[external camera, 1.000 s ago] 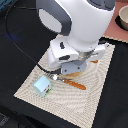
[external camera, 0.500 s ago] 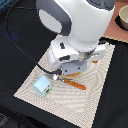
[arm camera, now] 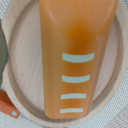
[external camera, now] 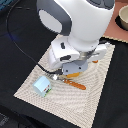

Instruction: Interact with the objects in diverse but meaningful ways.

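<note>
Nothing has moved much; the arm [external camera: 75,30] stays low over the mat [external camera: 95,95]. I cannot tell how wide the gripper is. An orange slab [arm camera: 75,55] lies across a round plate [arm camera: 22,65]. The carton [external camera: 43,86] sits beside the arm.

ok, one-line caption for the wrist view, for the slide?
Wrist view: orange slab with four pale stripes lying across a round beige plate, an orange handle at the edge.

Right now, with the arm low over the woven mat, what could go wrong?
The yellow-orange rectangular slab reaches across the round pale plate to its rim; set down so, it might tip off. The orange-handled utensil and pale blue carton lie close by the arm; a sideways sweep could knock them.
</note>
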Controlling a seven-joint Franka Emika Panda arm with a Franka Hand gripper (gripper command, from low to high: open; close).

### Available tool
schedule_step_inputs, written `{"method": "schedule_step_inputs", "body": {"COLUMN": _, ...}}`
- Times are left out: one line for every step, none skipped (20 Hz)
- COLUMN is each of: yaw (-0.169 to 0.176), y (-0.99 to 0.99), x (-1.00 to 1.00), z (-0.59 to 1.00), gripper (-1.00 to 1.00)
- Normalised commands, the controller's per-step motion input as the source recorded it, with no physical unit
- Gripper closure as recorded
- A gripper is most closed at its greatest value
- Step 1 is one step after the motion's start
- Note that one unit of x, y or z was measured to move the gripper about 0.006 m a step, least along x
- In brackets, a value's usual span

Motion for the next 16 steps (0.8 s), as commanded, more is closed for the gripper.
{"method": "schedule_step_inputs", "body": {"yaw": -0.029, "y": -0.28, "x": -0.76, "z": 0.37, "gripper": -1.0}}
{"method": "schedule_step_inputs", "body": {"yaw": -0.032, "y": -0.3, "x": -0.82, "z": 0.42, "gripper": -1.0}}
{"method": "schedule_step_inputs", "body": {"yaw": -0.032, "y": -0.3, "x": -0.86, "z": 0.45, "gripper": -1.0}}
{"method": "schedule_step_inputs", "body": {"yaw": -0.04, "y": -0.27, "x": -0.81, "z": 0.51, "gripper": -1.0}}
{"method": "schedule_step_inputs", "body": {"yaw": -0.046, "y": -0.25, "x": -0.71, "z": 0.64, "gripper": -1.0}}
{"method": "schedule_step_inputs", "body": {"yaw": -0.043, "y": -0.19, "x": -0.72, "z": 0.76, "gripper": -1.0}}
{"method": "schedule_step_inputs", "body": {"yaw": -0.032, "y": -0.2, "x": -0.75, "z": 0.78, "gripper": -1.0}}
{"method": "schedule_step_inputs", "body": {"yaw": -0.018, "y": -0.15, "x": -0.75, "z": 0.79, "gripper": -1.0}}
{"method": "schedule_step_inputs", "body": {"yaw": 0.0, "y": -0.07, "x": -0.77, "z": 0.79, "gripper": -1.0}}
{"method": "schedule_step_inputs", "body": {"yaw": 0.0, "y": -0.01, "x": -0.81, "z": 0.79, "gripper": -1.0}}
{"method": "schedule_step_inputs", "body": {"yaw": 0.0, "y": 0.0, "x": -0.88, "z": 0.75, "gripper": -1.0}}
{"method": "schedule_step_inputs", "body": {"yaw": 0.0, "y": 0.0, "x": -0.9, "z": 0.7, "gripper": -1.0}}
{"method": "schedule_step_inputs", "body": {"yaw": 0.01, "y": 0.0, "x": -0.93, "z": 0.6, "gripper": -1.0}}
{"method": "schedule_step_inputs", "body": {"yaw": 0.021, "y": 0.0, "x": -0.94, "z": 0.5, "gripper": -1.0}}
{"method": "schedule_step_inputs", "body": {"yaw": 0.026, "y": 0.0, "x": -0.95, "z": 0.37, "gripper": -1.0}}
{"method": "schedule_step_inputs", "body": {"yaw": 0.032, "y": 0.0, "x": -0.95, "z": 0.23, "gripper": -1.0}}
